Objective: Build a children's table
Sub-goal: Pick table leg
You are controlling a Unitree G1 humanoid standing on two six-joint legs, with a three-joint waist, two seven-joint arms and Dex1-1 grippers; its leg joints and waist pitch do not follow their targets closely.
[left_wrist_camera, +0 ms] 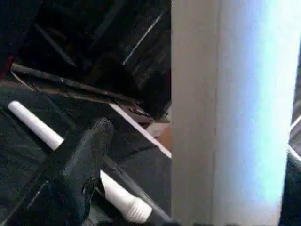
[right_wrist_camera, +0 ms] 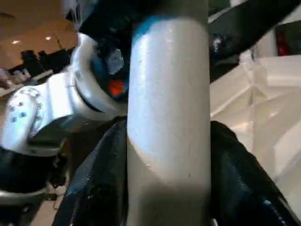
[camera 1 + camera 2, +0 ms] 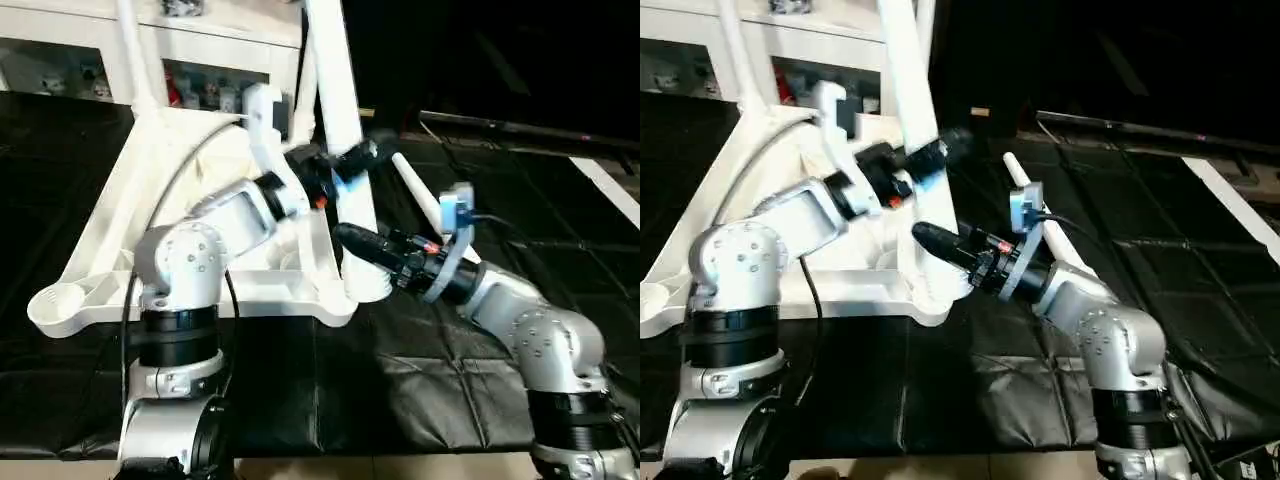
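Observation:
The white tabletop (image 3: 110, 240) lies upside down on the black mat, ribs up. A white leg (image 3: 340, 110) is held in the air close to its near right corner socket. My left gripper (image 3: 352, 158) is open around this leg partway up. In the left wrist view one black finger (image 1: 80, 155) stands clear of the leg (image 1: 235, 113). Lower down, my right gripper (image 3: 350, 240) is shut on the same leg just above its free lower end, and both fingers (image 2: 99, 183) press the leg's (image 2: 169, 117) sides. Another leg (image 3: 132, 60) stands at the far left corner. A loose leg (image 3: 420, 195) lies on the mat.
A white cabinet (image 3: 200, 60) with glass doors stands right behind the tabletop. The near left corner socket (image 3: 55, 300) has nothing in it. Black padded mat (image 3: 400, 380) covers the floor in front and to the right, with a white strip (image 3: 605, 190) at the far right.

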